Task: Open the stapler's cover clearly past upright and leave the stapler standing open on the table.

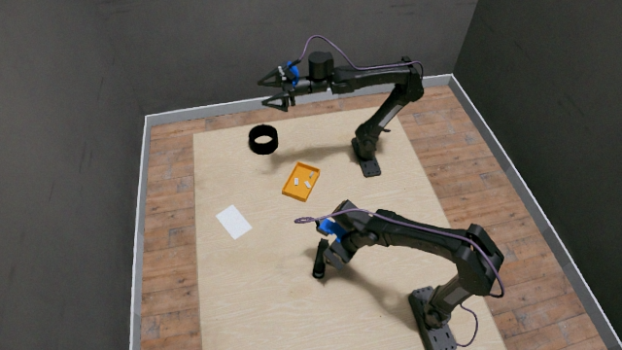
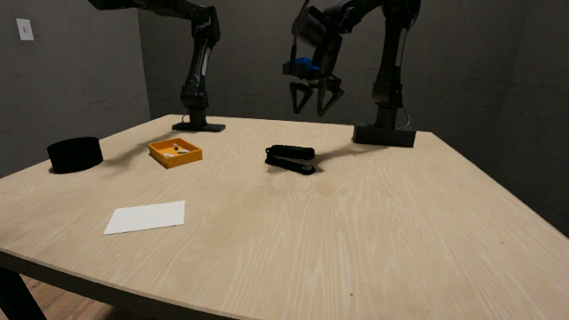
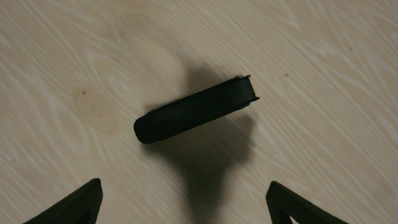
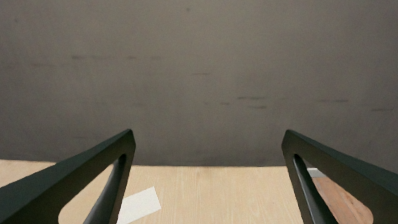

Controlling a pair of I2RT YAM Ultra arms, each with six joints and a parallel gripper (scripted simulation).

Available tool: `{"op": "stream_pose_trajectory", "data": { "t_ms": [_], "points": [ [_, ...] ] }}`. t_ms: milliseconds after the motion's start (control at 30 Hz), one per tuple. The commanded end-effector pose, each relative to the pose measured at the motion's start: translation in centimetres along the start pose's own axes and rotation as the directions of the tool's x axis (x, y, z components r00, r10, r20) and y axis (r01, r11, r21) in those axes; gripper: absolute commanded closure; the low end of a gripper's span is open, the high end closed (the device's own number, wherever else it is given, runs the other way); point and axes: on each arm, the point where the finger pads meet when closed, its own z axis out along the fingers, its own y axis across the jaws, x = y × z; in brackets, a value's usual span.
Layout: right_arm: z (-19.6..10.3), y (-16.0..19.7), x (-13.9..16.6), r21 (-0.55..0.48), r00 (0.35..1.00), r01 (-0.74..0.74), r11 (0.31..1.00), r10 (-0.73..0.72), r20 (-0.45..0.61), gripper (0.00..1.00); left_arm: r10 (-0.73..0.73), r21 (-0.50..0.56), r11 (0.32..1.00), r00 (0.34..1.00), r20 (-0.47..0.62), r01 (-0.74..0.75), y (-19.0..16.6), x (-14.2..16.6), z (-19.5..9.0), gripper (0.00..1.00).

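Hovering above the black stapler (image 1: pixel 319 258) (image 2: pixel 289 166) (image 3: pixel 195 111), the black left gripper (image 1: pixel 337 255) (image 2: pixel 308 113) (image 3: pixel 189 188) has its fingers spread wide, holding nothing. The stapler stands on the pale wooden table (image 1: pixel 262 297) (image 2: pixel 356 231) (image 3: pixel 320 45) (image 4: pixel 220 195), its cover (image 2: pixel 294 152) only slightly raised from the base, well short of upright. The black right gripper (image 1: pixel 261 92) (image 4: pixel 208 137), also open and holding nothing, hangs beyond a thick black ring (image 1: pixel 253 142) (image 2: pixel 76 156). An orange rectangular tray (image 1: pixel 293 197) (image 2: pixel 184 158) holds small pale pieces.
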Motion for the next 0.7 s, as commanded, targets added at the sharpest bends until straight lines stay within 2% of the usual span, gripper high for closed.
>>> {"op": "stream_pose_trajectory", "data": {
  "t_ms": [0, 300, 433, 467, 633, 667],
  "points": [
    [-0.1, 0.0, -0.7, 0.007, 1.0, 0.01, 1.0, -0.01, 0.029, 0.0, -0.002, -0.008, 1.0, 0.999, 0.041, 0.002, 0.5, -0.6, -0.7, 0.0],
    [-0.1, 0.0, -0.7, 0.007, 1.0, 0.01, 1.0, -0.01, 0.029, 0.0, -0.001, -0.007, 1.0, 1.0, 0.029, 0.001, 0.5, -0.3, -0.7, 0.0],
    [-0.1, 0.0, -0.7, 0.007, 1.0, 0.01, 1.0, -0.01, 0.029, 0.0, 0.097, 0.013, 0.995, 0.995, -0.004, -0.097, 0.2, -0.2, -0.7, 0.45],
    [-0.1, 0.0, -0.7, 0.007, 1.0, 0.01, 1.0, -0.01, 0.029, 0.0, 0.143, 0.022, 0.99, 0.989, -0.029, -0.143, 0.1, 0.1, -0.3, 0.5],
    [-0.1, 0.0, -0.7, 0.007, 1.0, 0.01, 1.0, -0.01, 0.029, 0.0, 0.392, 0.093, 0.919, 0.914, -0.1, -0.384, -0.1, -0.5, 0.8, 0.5],
    [-0.1, 0.0, -0.7, 0.007, 1.0, 0.01, 1.0, -0.01, 0.029, 0.0, 0.392, 0.093, 0.919, 0.914, -0.1, -0.384, -0.1, -0.5, 0.8, 0.5]
  ]
}}
